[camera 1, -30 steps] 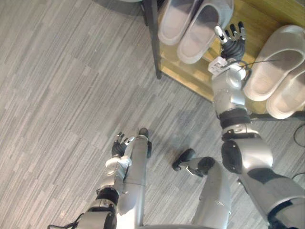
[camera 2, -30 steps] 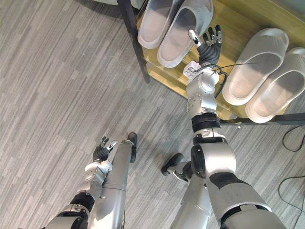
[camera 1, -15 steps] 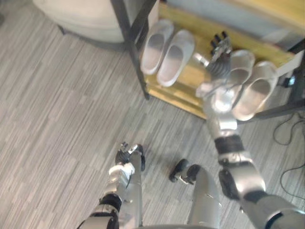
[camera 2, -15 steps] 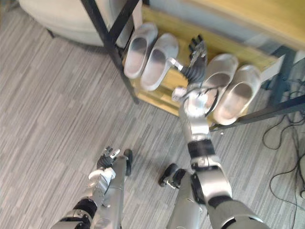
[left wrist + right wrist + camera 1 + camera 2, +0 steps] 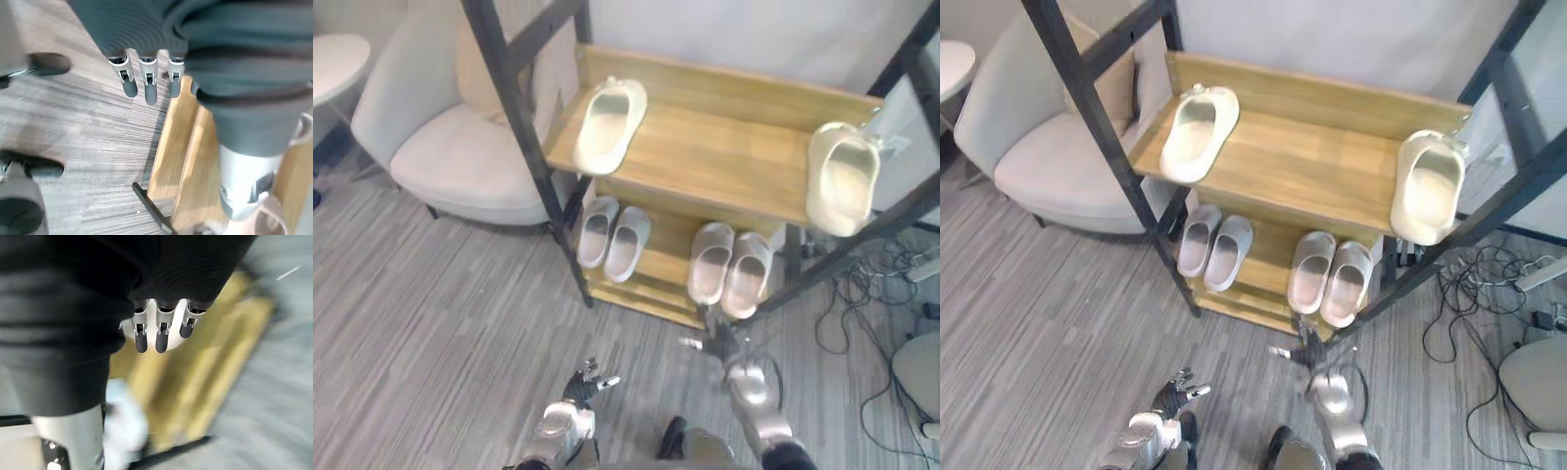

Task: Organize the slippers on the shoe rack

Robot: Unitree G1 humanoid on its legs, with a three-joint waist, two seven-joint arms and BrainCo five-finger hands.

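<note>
Grey plank floor [image 5: 421,294] meets the shoe rack [image 5: 705,147]. The head view has tipped up since a second ago, and my right hand [image 5: 720,345] has come off the lower shelf to just before the rack. Top shelf: left slipper [image 5: 607,122] and right slipper [image 5: 842,176], well apart. Lower shelf: left pair [image 5: 614,235], right pair [image 5: 729,264]. Left hand [image 5: 579,384] hangs before the rack. Left wrist view: fingers [image 5: 146,88] straight, empty. Right wrist view: fingers [image 5: 159,335] straight, holding nothing.
</note>
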